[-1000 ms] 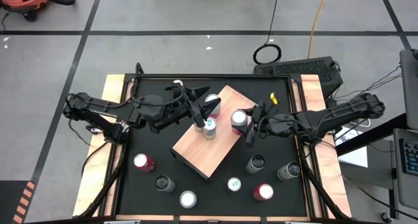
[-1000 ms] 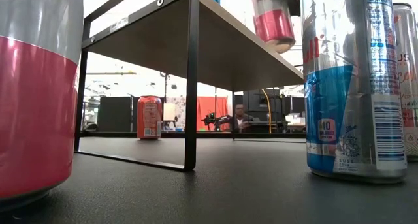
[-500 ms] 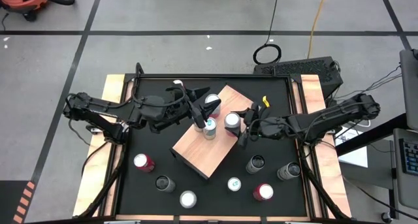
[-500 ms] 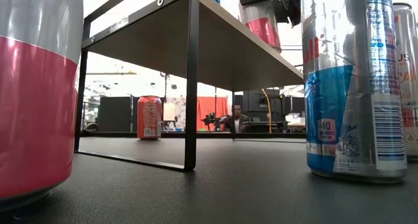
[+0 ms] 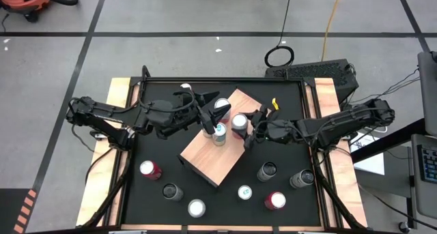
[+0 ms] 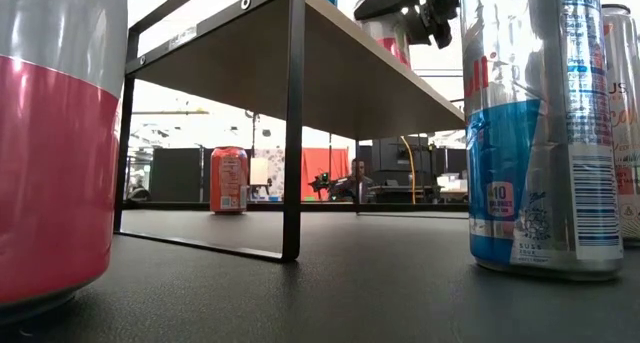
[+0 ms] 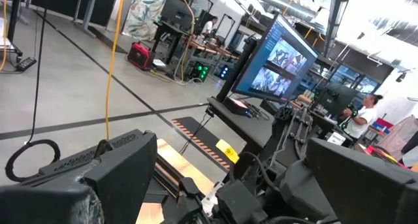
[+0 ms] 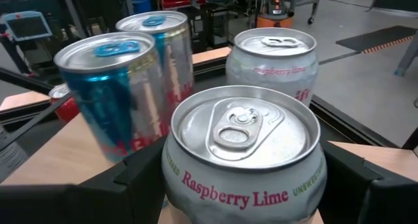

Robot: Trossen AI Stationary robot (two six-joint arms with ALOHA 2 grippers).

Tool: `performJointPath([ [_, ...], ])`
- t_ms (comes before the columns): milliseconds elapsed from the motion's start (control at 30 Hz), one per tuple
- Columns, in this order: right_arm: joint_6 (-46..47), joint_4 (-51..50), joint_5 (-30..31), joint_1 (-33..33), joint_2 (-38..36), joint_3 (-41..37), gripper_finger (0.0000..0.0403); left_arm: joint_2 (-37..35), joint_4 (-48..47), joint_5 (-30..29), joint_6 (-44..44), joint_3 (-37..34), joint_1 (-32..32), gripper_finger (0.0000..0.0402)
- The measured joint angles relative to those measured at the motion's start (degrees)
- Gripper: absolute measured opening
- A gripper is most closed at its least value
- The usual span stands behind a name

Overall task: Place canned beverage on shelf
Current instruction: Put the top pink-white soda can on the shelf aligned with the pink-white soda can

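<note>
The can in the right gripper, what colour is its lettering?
Red lettering on the can, right wrist view.

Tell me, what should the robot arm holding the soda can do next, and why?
Probably lower the can straight down and let go. The right gripper holds it over the shelf, close beside two cans already standing there, so a gentle, straight drop should avoid bumping them.

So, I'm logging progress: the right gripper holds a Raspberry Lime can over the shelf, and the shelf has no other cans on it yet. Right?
Not quite. The right gripper does hold the Raspberry Lime can over the shelf, but the shelf is not bare: the right wrist view shows two tall cans and another short can already standing there.
</note>
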Motion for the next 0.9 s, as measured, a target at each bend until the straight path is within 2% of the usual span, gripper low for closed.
performJointPath([
  [900, -0.33, 0.49, -0.53, -1.68, 0.09, -0.11, 0.0297, 0.0, -0.2, 0.04, 0.0, 0.0, 0.01, 0.0396],
])
